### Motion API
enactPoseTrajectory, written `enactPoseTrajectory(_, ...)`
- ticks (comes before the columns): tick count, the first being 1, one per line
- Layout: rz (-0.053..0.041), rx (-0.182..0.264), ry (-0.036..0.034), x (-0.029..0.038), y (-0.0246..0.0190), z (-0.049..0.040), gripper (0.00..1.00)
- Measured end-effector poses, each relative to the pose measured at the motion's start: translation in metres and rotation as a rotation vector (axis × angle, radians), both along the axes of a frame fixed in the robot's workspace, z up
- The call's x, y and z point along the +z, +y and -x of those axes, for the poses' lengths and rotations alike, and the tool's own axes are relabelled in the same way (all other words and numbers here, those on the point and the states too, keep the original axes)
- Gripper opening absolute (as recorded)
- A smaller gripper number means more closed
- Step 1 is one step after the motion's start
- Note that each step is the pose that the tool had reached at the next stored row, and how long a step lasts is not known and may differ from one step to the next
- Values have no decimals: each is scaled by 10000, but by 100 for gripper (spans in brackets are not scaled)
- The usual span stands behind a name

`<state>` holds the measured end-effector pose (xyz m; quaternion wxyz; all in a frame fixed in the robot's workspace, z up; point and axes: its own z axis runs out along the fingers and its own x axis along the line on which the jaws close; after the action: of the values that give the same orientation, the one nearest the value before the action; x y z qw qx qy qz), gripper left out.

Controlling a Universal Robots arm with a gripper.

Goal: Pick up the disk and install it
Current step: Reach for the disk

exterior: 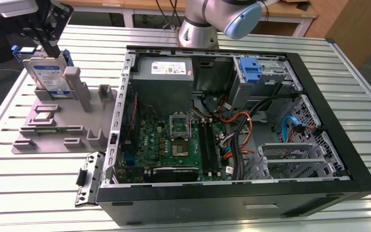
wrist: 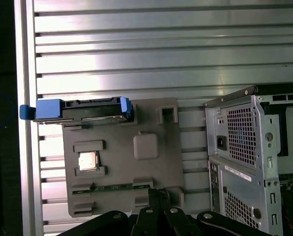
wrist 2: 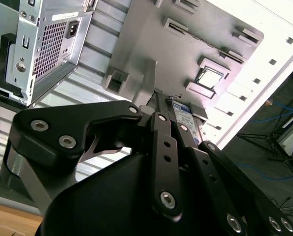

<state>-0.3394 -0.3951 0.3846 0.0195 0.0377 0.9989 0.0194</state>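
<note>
A flat silver hard drive with a white-and-blue label and a bright blue plastic frame, the disk (exterior: pixel 46 72), stands on edge in a slot at the far end of a grey plastic holder plate (exterior: pixel 50 131), toward the exterior view's left. Its upper edge is free. A tall grey post (exterior: pixel 73 85) rises just beside its labelled face, and open slatted aluminium table (exterior: pixel 24 193) lies round the plate's other sides.

In the first wrist view the disk (wrist: pixel 80 109) shows edge-on along one border of the plate (wrist: pixel 116 169), with bare table slats (wrist: pixel 136 44) beyond it.

The black, open-sided computer tower (exterior: pixel 348 145) lies just beside the plate toward the exterior view's right, its interior facing up. A grey metal cage (exterior: pixel 290 157) sits near the case's near corner, with orange and blue cables between it and the green board.

The black gripper (exterior: pixel 49 44) hangs from above, over the holder plate and pointing down at the disk's end of it. In both wrist views its fingertips lie close together, clenched on nothing (wrist: pixel 158 194). In the second wrist view the disk's label (wrist 2: pixel 184 109) shows just past the gripper (wrist 2: pixel 167 112). The arm's grey column (exterior: pixel 202 21) stands behind the tower.
</note>
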Motion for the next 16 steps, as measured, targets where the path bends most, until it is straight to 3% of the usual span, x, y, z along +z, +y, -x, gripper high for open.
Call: enactPoseTrajectory(16,0,-9,0,-33,15,106,11)
